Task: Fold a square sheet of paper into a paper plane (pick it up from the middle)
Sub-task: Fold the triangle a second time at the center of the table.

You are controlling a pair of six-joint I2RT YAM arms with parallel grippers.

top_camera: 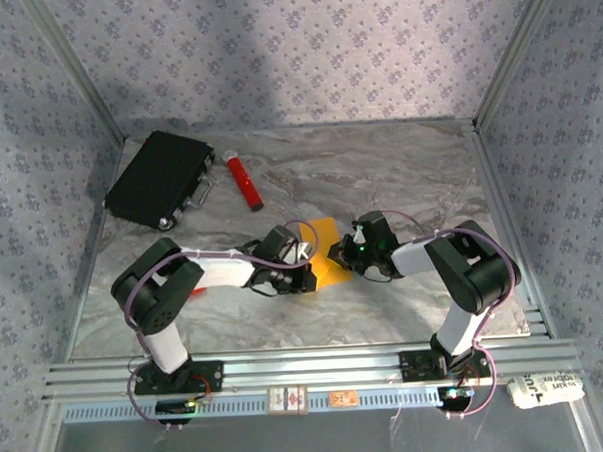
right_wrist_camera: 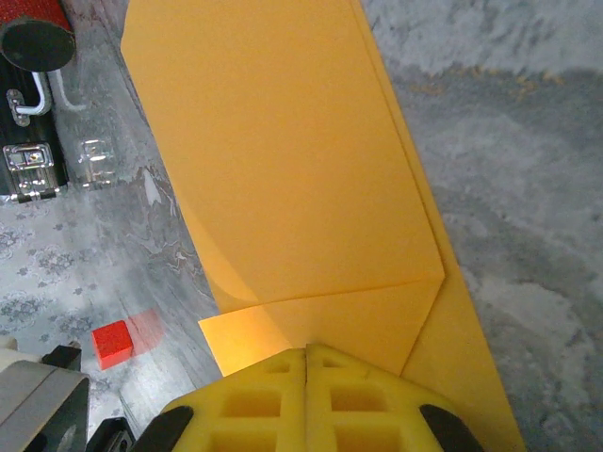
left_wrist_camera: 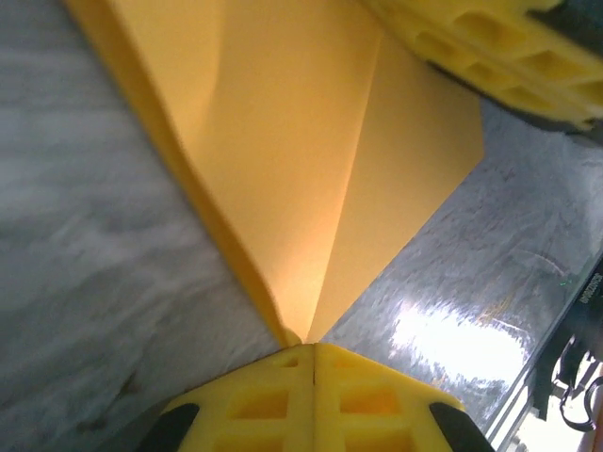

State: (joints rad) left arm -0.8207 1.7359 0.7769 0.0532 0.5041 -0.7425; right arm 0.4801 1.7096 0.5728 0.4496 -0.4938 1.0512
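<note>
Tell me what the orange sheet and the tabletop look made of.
The square sheet of paper: thin matte paper, judging by sharp creases and flat folded layers. Table: glossy marble-look surface, grey veining with bright glare; real stone or printed laminate, cannot tell.

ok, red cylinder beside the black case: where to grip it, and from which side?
Red cylinder: pinch its middle, straight down from above. It lies flat with its long axis diagonal, so turn the end effector to close across that axis. The black case and its handle sit close beside it, so a sideways approach from there looks tight.
</note>
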